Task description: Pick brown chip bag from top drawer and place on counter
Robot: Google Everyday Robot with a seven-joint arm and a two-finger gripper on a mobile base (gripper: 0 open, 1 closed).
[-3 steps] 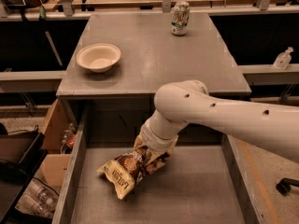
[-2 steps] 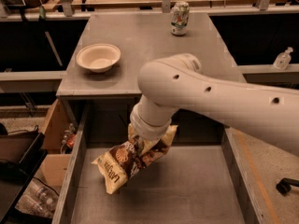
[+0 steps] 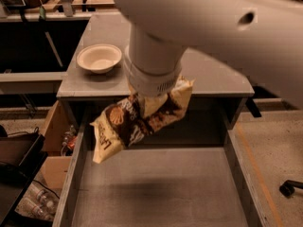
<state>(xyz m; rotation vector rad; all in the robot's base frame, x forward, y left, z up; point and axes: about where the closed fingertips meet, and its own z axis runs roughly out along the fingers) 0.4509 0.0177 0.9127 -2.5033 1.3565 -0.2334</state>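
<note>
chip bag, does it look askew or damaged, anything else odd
The brown chip bag hangs crumpled and tilted, one end drooping, pinched by the end effector above the top drawer, just before the counter edge. No spill shows; the bowl sits upright.

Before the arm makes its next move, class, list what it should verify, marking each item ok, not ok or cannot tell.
1. The gripper holds the brown chip bag: ok, the bag hangs in the air under the wrist.
2. The bag is off the top drawer floor: ok, its shadow lies on the floor below it.
3. The bag is over the counter: not ok, it hangs in front of the counter's front edge, above the drawer.
4. The bag's lower end is higher than the counter top: cannot tell.
5. There is a landing spot away from the bowl: ok, the counter is open to the right of the bowl.
</note>
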